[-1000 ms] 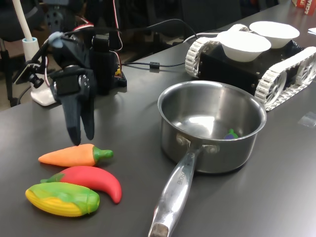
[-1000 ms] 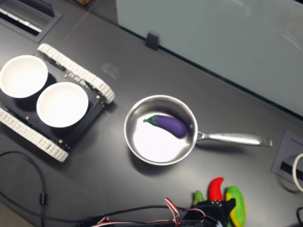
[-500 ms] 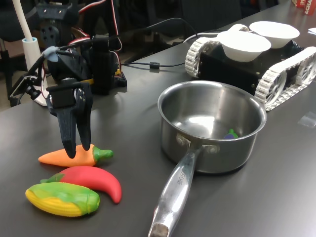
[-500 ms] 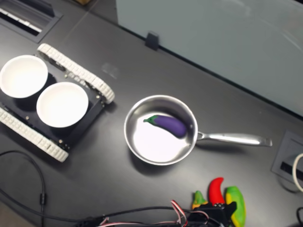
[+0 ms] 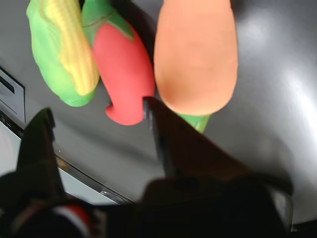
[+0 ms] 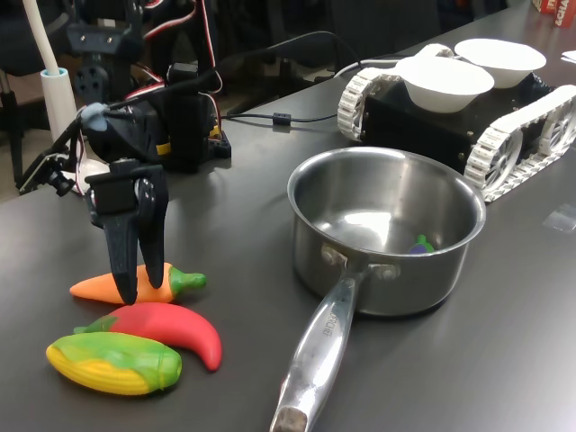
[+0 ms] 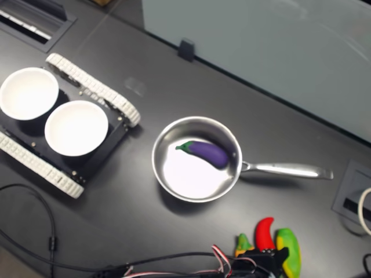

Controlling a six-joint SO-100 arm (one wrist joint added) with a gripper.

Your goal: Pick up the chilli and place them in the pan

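gripper [image 6: 139,283]: fingers slightly apart, tips down over the carrot [image 6: 135,283], holding nothing
chilli [image 6: 171,328]: on the table [image 6: 243,225] between carrot and corn [image 6: 112,363]
pan [image 6: 387,229]: upright, well apart from the chilli, eggplant [image 7: 206,153] inside

Dark grey matte desk [image 6: 234,225], seen in both exterior views. Directly on it: the pan [image 6: 387,229], upright, handle pointed toward the first exterior view's near edge; the chilli [image 6: 171,328] laid between a carrot [image 6: 135,283] and a corn cob [image 6: 112,362], the three packed side by side. A tracked black vehicle [image 6: 450,108] is parked behind the pan, well apart. Black cables [image 6: 270,117] are run across the far side.
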